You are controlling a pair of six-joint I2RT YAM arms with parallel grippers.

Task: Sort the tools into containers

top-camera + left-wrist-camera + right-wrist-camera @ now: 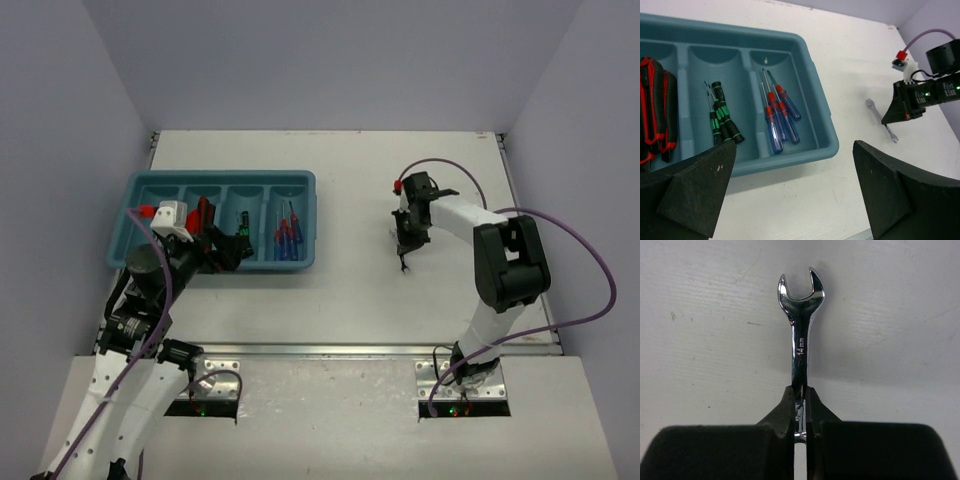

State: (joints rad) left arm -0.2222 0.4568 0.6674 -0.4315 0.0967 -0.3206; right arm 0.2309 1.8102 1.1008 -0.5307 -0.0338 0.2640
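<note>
We are starting at 9 o'clock on the counter [340, 300], where the tray [225, 176] is lying. Reading its compartments leftward to rightward, the first is partly hidden under the left arm and is showing no tool where we can see it. The pliers [205, 212] are lying in the second, the black-and-green screwdrivers [722, 120] in the third, and the blue-handled screwdrivers [780, 122] in the fourth.

The step in hand, as we are judging it, is picking up the wrench [800, 340] at 3 o'clock, well apart from the tray. To do it well, we are advising a straight, slow lift. The grip is sitting well back on the shank, so the long free end could droop or swing. The carry toward 9 o'clock should be clearing the raised rim and the left arm hanging there, and the first compartment is looking like the fitting home.

The left gripper [225, 248] is hovering over the tray's near edge, its jaws standing wide and holding nothing. The right gripper [800, 392] is pinching the wrench's shank, its jaws closed tight on the flat sides. We cannot tell whether the wrench is off the counter yet.
</note>
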